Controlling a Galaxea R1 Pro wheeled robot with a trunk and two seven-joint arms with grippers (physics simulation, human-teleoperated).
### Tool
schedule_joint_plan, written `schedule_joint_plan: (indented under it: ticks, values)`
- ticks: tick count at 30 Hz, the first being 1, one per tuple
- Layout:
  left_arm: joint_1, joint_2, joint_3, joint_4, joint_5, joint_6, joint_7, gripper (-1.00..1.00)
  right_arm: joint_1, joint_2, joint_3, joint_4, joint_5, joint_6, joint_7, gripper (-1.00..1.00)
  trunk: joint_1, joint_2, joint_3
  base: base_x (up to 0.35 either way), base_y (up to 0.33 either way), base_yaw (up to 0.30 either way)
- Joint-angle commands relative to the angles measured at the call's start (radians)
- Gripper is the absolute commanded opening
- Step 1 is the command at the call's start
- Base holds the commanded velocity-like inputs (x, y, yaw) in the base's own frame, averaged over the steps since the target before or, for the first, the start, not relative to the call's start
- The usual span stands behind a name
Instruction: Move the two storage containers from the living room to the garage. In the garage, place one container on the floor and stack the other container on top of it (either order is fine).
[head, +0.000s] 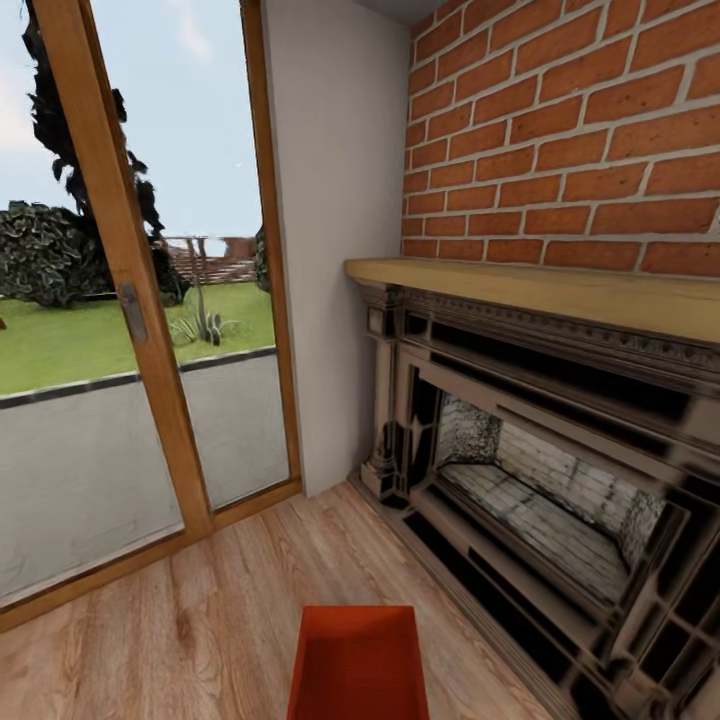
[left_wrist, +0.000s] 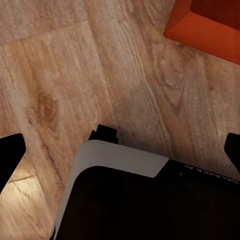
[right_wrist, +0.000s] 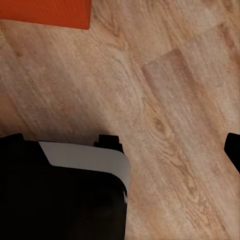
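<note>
Still living room: storage container (head: 358, 662) sits on wood floor (head: 200, 620), near fireplace (head: 540, 480), apart from both claws. Left claw (left_wrist: 120, 150) spread wide, empty; right claw state: cannot tell. Carrying, garage stacking not yet done.

Big glass door (head: 130, 330) on the left looking onto a lawn (head: 90, 335), and a pale wooden mantel (head: 560, 290) on the right.

Head camera faces fireplace (head: 540, 470); both wrist cameras look down at plank floor (left_wrist: 100, 65)
</note>
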Motion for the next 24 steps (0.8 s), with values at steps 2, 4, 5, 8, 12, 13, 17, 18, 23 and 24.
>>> schedule_joint_plan:
  ticks: [2, 4, 5, 8, 12, 13, 17, 18, 23, 24]
  values:
    - [0.000, 0.000, -0.006, 0.000, 0.006, -0.001, 0.002, 1.00, -0.001, 0.003, 0.008, 0.003, -0.007, -0.005, -0.002, 1.00, 0.000, -0.001, -0.001, 0.000, 0.000, -0.139]
    - [0.000, 0.000, -0.006, 0.000, 0.006, -0.001, 0.002, 1.00, -0.001, 0.003, 0.008, 0.003, -0.007, -0.005, -0.003, 1.00, 0.000, -0.001, -0.001, 0.000, 0.000, -0.196]
    - [0.000, 0.000, -0.006, 0.000, 0.006, -0.001, 0.002, 1.00, -0.001, 0.003, 0.008, 0.003, -0.007, -0.005, -0.003, 1.00, 0.000, -0.001, -0.001, 0.000, 0.000, -0.206]
    - [0.000, 0.001, -0.006, 0.000, 0.006, -0.001, 0.002, 1.00, -0.001, 0.002, 0.008, 0.003, -0.007, -0.005, -0.004, 1.00, 0.000, -0.001, -0.001, 0.000, 0.000, -0.118]
    - [0.000, 0.001, -0.006, 0.000, 0.006, -0.001, 0.002, 1.00, -0.002, 0.002, 0.008, 0.003, -0.007, -0.005, -0.005, 1.00, 0.000, -0.001, -0.001, 0.000, 0.000, -0.026]
    - [0.000, 0.001, -0.006, 0.000, 0.006, -0.001, 0.002, 1.00, -0.002, 0.002, 0.008, 0.003, -0.007, -0.005, -0.005, 1.00, 0.000, -0.001, -0.001, 0.000, 0.000, -0.007]
    - [0.000, 0.002, -0.006, 0.000, 0.006, -0.001, 0.002, 1.00, -0.001, 0.001, 0.008, 0.003, -0.007, -0.005, -0.005, 1.00, 0.000, -0.001, -0.001, 0.000, 0.047, -0.003]
    - [0.000, 0.002, -0.006, 0.000, 0.006, -0.001, 0.002, 1.00, -0.001, 0.001, 0.008, 0.003, -0.007, -0.005, -0.006, 1.00, 0.000, -0.001, -0.001, 0.000, 0.123, -0.001]
    - [0.000, 0.002, -0.006, 0.000, 0.006, -0.001, 0.002, 1.00, -0.001, -0.002, 0.008, 0.003, -0.007, -0.005, -0.005, 1.00, 0.000, -0.001, -0.001, 0.000, 0.101, 0.000]
    - [0.000, 0.002, -0.006, 0.000, 0.006, -0.001, 0.002, 1.00, -0.001, -0.003, 0.008, 0.003, -0.007, -0.005, -0.004, 1.00, 0.000, -0.001, -0.001, 0.000, 0.028, 0.000]
